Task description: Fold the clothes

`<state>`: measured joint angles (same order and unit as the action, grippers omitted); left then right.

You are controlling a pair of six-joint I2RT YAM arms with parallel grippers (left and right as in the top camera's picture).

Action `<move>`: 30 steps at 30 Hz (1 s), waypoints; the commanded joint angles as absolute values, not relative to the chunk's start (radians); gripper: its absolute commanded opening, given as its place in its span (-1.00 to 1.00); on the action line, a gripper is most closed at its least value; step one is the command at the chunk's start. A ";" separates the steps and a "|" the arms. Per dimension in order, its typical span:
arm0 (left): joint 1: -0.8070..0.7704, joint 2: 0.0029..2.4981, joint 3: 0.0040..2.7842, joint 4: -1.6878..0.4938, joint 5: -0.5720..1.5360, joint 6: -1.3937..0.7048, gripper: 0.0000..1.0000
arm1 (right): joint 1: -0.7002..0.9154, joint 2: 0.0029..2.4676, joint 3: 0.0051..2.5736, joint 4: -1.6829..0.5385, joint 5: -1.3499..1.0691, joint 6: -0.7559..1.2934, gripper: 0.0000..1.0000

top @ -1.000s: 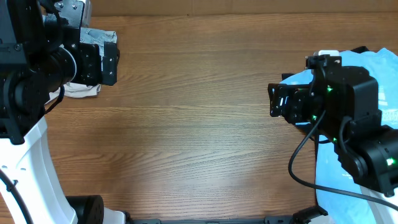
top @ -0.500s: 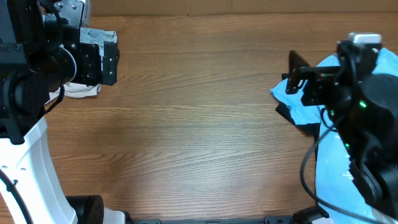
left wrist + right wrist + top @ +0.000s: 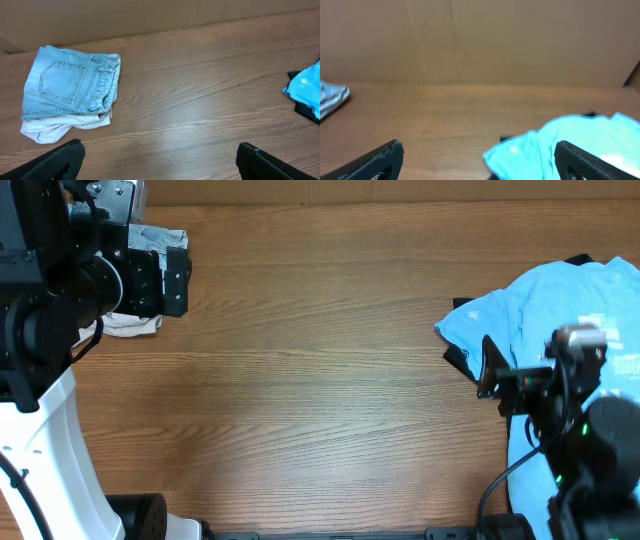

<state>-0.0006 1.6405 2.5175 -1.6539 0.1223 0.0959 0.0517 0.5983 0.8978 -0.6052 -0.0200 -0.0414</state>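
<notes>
Both claws stand spread and empty. Nearest, the right gripper (image 3: pixel 477 146) hangs by the rumpled sky-blue T-shirt (image 3: pixel 545 305) lying over a black garment (image 3: pixel 456 358), probably the next piece to fold. Farther left, the left gripper (image 3: pixel 159 147) overlooks folded jeans (image 3: pixel 70 82) stacked on beige trousers (image 3: pixel 47 130), apparently set aside as done.

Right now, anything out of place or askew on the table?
Nothing damaged or spilled. The sky-blue T-shirt lies rumpled and unfolded at the right edge, over a black garment peeking out beneath it. At far left, folded jeans sit on a beige garment that bulges out untidily.
</notes>
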 commanded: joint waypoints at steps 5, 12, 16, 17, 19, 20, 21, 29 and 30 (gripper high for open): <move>-0.007 1.649 2.509 -1.653 0.116 0.078 1.00 | 0.023 0.326 0.516 -0.324 -0.098 -0.049 1.00; -0.007 1.649 2.509 -1.652 0.116 0.078 1.00 | 0.024 0.154 0.199 -0.121 -0.210 -0.049 1.00; -0.007 1.649 2.509 -1.653 0.116 0.078 1.00 | 0.027 0.066 0.103 -0.064 -0.249 -0.049 1.00; -0.007 1.649 2.509 -1.653 0.116 0.078 1.00 | 0.028 0.046 0.091 -0.064 -0.249 -0.049 1.00; -0.007 1.649 2.509 -1.653 0.116 0.078 1.00 | 0.029 0.002 0.072 -0.065 -0.249 -0.049 1.00; -0.007 1.649 2.509 -1.652 0.116 0.078 1.00 | 0.030 0.003 0.064 -0.054 -0.249 -0.049 1.00; -0.007 1.649 2.509 -1.653 0.116 0.078 1.00 | 0.033 0.003 0.057 -0.053 -0.249 -0.050 1.00; -0.007 1.649 2.509 -1.653 0.116 0.078 1.00 | 0.065 0.003 0.008 -0.055 -0.249 -0.050 1.00; -0.007 1.649 2.509 -1.652 0.116 0.078 1.00 | 0.065 0.003 0.008 -0.057 -0.249 -0.050 1.00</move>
